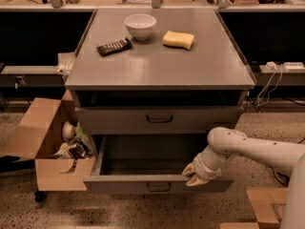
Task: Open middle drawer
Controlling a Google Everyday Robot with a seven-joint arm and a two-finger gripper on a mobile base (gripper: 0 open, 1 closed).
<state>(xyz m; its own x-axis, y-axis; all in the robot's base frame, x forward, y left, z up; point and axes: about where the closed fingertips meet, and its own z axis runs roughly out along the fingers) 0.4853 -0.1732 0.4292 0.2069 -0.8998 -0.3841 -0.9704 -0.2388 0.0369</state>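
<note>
While the gripper (193, 175) sits on the top front edge of the middle drawer (119, 185), just right of its loop handle (158, 187), I honestly can't tell if it's clamped or spread. The drawer's pulled well out, under the shut upper drawer (119, 119). Up on the cabinet top (157, 68) there's a bowl (140, 25), sponge (178, 39) and remote (114, 46).

Speckled floor (143, 213) — cardboard box (43, 128), benches (143, 6) behind.
</note>
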